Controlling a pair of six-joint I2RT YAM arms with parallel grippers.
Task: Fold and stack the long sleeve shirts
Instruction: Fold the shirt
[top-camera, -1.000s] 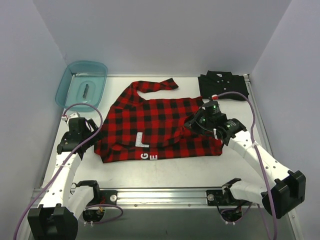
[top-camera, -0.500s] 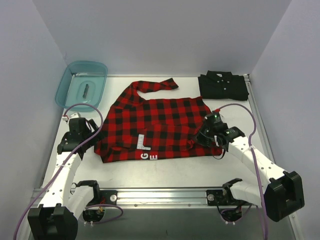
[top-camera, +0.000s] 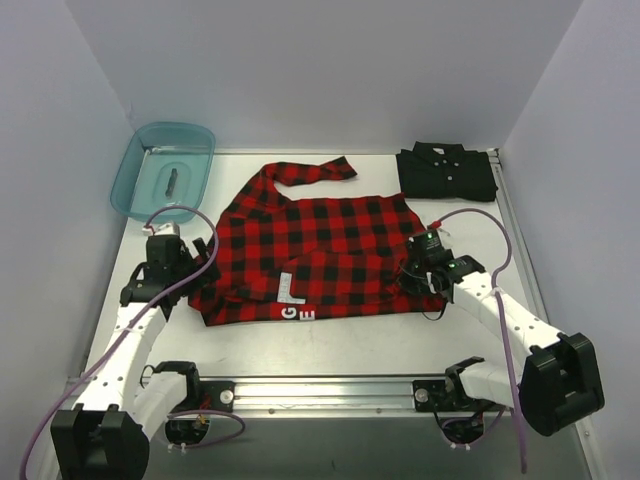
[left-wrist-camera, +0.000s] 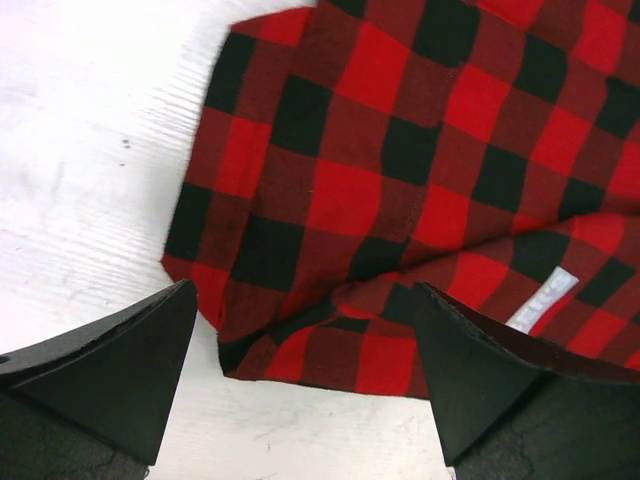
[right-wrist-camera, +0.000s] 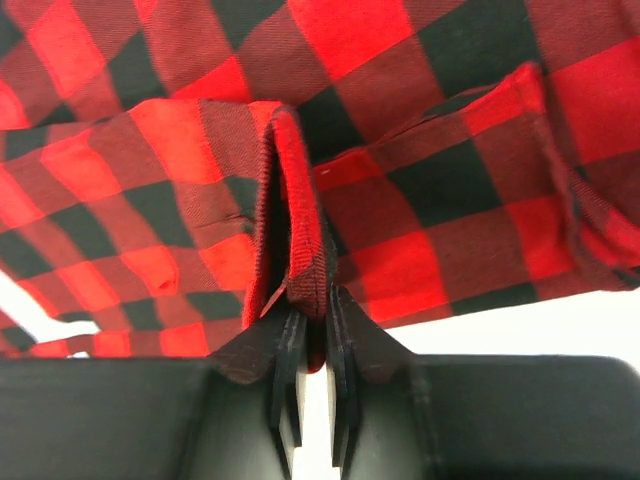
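The red-and-black buffalo plaid flannel shirt (top-camera: 320, 255) lies spread across the middle of the white tabletop (top-camera: 350, 335). The plain black collared shirt (top-camera: 446, 172) sits folded at the far right corner. The right tool (right-wrist-camera: 315, 320) is clenched on a pinched ridge of plaid at the shirt's right side. The left tool (left-wrist-camera: 305, 300) hangs released, jaws wide, over the near left corner. The flannel looks light and limp, likely to drape rather than slide; edges, corners and seams seem best to pinch
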